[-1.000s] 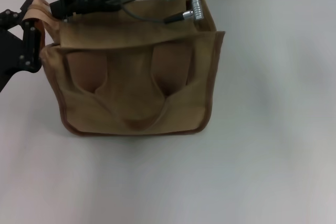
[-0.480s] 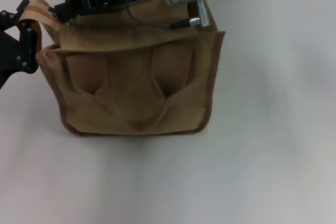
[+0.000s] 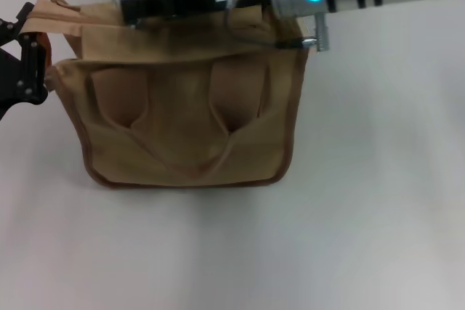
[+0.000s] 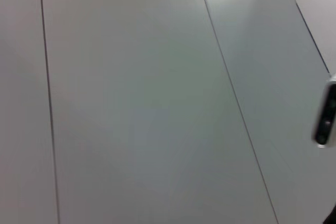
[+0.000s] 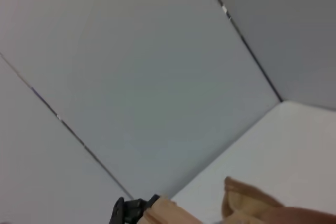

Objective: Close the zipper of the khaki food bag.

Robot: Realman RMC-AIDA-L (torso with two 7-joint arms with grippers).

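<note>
1. The khaki food bag (image 3: 185, 117) stands upright on the white bench (image 3: 363, 201), a little toward the robot's left of centre, its front face with the two flat handle straps turned to the head camera.

2. The zipper (image 3: 182, 34) runs along the bag's top panel, its long axis crosswise, from the robot's left to its right. The line itself is mostly hidden under the right arm, and no pull tab can be made out.

3. The right gripper (image 3: 134, 9) lies stretched along that same axis, directly over the top panel, with its tip above the bag's left portion. Its jaws are shut, but whether on anything thin cannot be told; the tip is only a dark shape in the head view.

4. The left gripper (image 3: 25, 70) sits at the bag's upper left corner, gripping the cloth flap there. It appears to be steadying that end, its jaws closed on the cloth.

5. Its own wrist view shows only wall panels, with nothing of the bag.

6. The right wrist view shows a scrap of tan cloth and a dark fitting at its edge, nothing more of use.

7. Judgement: the right arm is the nearer to the zipper line and is aligned with it, so any closing pull would run along the bag's top, crosswise. Direction of travel cannot be confirmed without sight of the tab.
</note>
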